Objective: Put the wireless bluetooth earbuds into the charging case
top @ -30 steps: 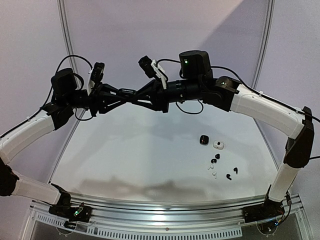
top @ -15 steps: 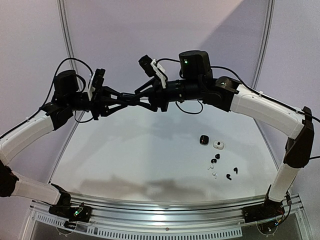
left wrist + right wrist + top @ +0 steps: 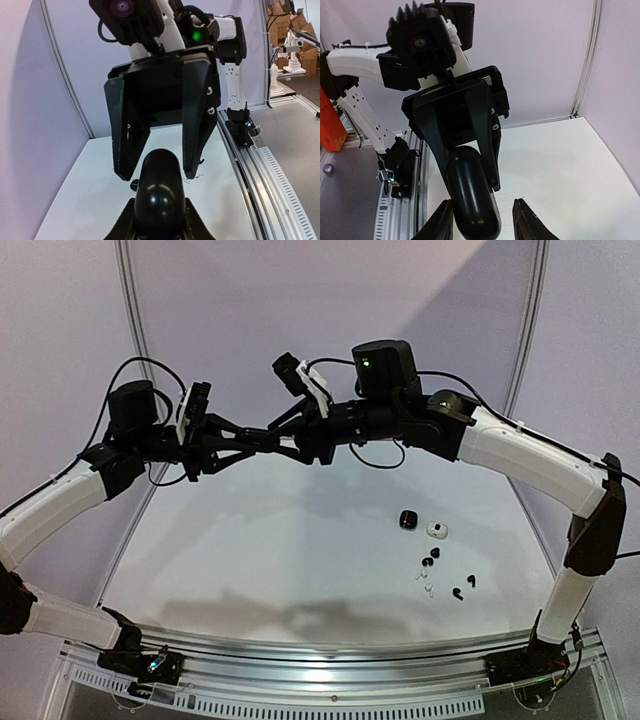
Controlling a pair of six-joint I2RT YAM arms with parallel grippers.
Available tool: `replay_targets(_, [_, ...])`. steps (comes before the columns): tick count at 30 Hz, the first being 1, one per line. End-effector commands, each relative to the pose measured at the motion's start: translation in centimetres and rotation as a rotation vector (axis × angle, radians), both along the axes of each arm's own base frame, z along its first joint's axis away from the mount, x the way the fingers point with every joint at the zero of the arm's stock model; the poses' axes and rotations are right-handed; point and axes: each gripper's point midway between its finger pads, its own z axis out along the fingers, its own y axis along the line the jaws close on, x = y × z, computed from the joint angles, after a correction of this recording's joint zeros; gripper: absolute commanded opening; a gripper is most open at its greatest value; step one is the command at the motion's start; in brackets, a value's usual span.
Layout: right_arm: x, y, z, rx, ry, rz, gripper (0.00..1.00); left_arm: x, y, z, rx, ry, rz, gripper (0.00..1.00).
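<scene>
Grip is firm on our left: the left pincer (image 3: 160,202) is clamped on a glossy black pebble-shaped charging case (image 3: 159,172), raised high above the white desk (image 3: 280,550). Facing it, the right pincer (image 3: 484,207) has spread its jaws wider than a second ago, and the two arms overlap about as much as they did. Its fingers now straddle the case's end with a gap on one side, squeezing nothing. We judge that any try at the lid has been let go: the case shows no open lid and nothing inside, so no earbud can go in yet. Farther right on the desk lie a small black case (image 3: 407,520) and a small white case (image 3: 436,530); we cannot tell their contents. Just nearer us, the tiny black and white earbuds (image 3: 432,562) lie loose, in no case.
</scene>
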Motion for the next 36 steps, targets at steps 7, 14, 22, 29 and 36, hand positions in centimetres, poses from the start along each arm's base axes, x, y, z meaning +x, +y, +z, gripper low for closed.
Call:
replay_targets(7, [2.3, -2.1, 1.7, 0.116, 0.113, -0.071, 0.72, 1.5, 1.5, 1.0, 0.079, -0.865, 0.239, 0.0])
replay_targets(14, [2.4, -2.1, 2.2, 0.136, 0.146, -0.083, 0.81, 0.8, 2.4, 1.5, 0.056, -1.716, 0.415, 0.0])
replay_targets(22, [3.0, -0.4, 0.3, 0.09, 0.216, -0.067, 0.82, -1.1, 1.8, -0.9, 0.048, -2.122, 0.394, 0.0])
replay_targets(29, [3.6, 0.0, -1.2, 0.045, 0.245, -0.082, 0.79, 0.0, 1.8, -1.2, 0.105, -2.029, 0.417, 0.0])
replay_targets(36, [4.0, -1.2, -0.3, 0.023, 0.088, -0.171, 0.78, 3.4, 2.1, -6.7, 0.428, -1.248, 0.234, 0.0])
